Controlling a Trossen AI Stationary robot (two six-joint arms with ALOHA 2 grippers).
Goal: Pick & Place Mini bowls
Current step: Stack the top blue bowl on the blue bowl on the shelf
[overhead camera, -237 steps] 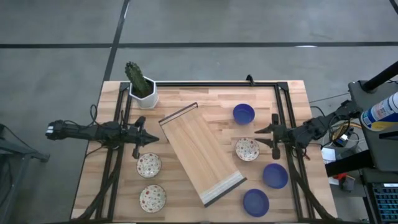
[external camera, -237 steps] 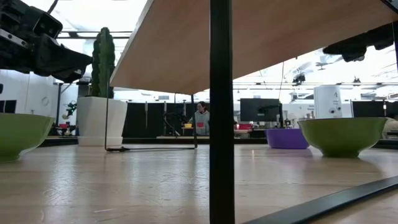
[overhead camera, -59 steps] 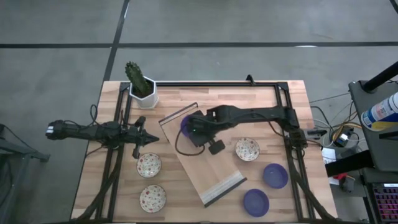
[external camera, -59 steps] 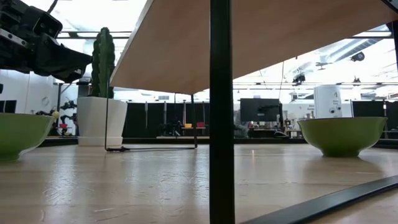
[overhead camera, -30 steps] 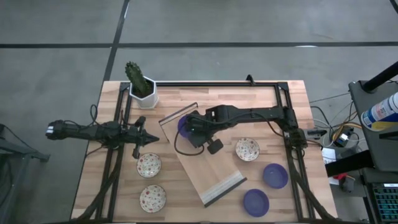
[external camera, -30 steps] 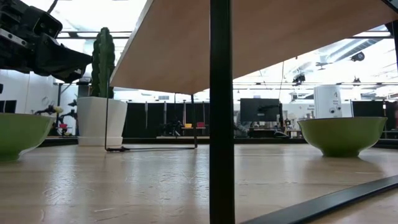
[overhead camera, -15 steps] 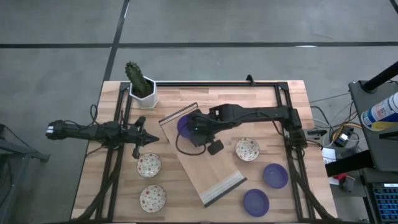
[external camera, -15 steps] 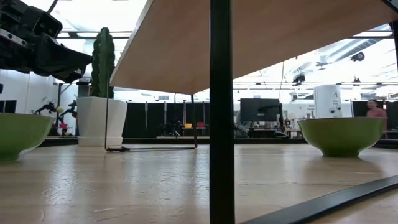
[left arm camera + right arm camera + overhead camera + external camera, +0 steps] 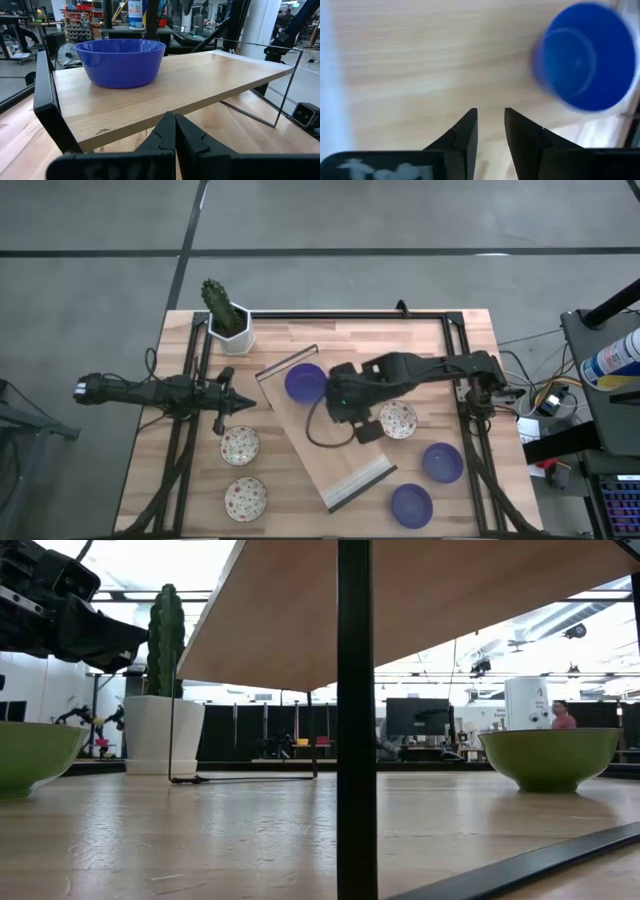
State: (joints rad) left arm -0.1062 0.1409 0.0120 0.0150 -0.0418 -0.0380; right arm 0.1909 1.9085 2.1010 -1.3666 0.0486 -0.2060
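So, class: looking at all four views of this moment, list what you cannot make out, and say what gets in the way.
- High view: the right gripper fingertips, hidden under its own wrist.
- Low view: the blue bowl on the raised wooden board; only the board's underside shows.
- Right wrist view: the blue bowl's rim, smeared by blur.
- Low view: the speckled bowls' pattern; only their sides show.
- Left wrist view: the left gripper hides the table just ahead.

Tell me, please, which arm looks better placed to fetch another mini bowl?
Probably the right: the right gripper hovers open over the board, beside a speckled bowl. The left gripper waits shut at the table's left.
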